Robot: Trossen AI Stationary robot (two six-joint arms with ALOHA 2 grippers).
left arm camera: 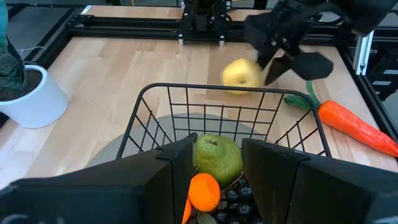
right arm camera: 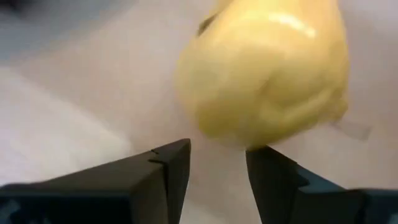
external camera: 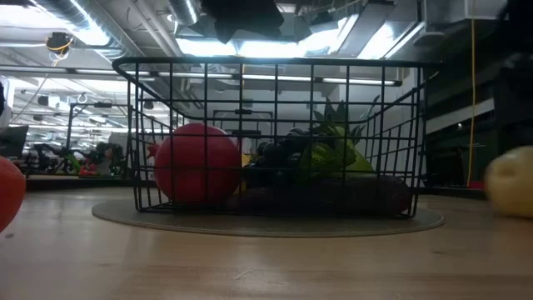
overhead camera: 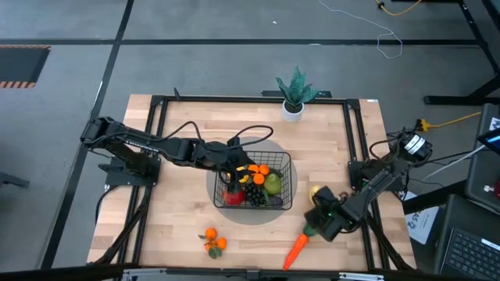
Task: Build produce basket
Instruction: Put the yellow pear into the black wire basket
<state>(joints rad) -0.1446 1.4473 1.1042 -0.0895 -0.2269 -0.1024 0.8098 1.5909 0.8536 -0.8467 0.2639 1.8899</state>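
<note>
- basket (overhead camera: 254,181) mid-surface, part filled; left end effector (overhead camera: 232,170) released above it
- right end effector (right arm camera: 216,163) released beside yellow apple (right arm camera: 264,71); centre fingers round apple before clenching

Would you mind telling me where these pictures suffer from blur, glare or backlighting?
Right wrist view: the yellow apple fills the upper part of the frame, soft and out of focus. Left wrist view: that apple is smeared, while the green pear in the basket is sharp. Low view: bright ceiling lights behind silhouette the basket wires; the red pomegranate stays readable. High view: evenly lit, no glare.
</note>
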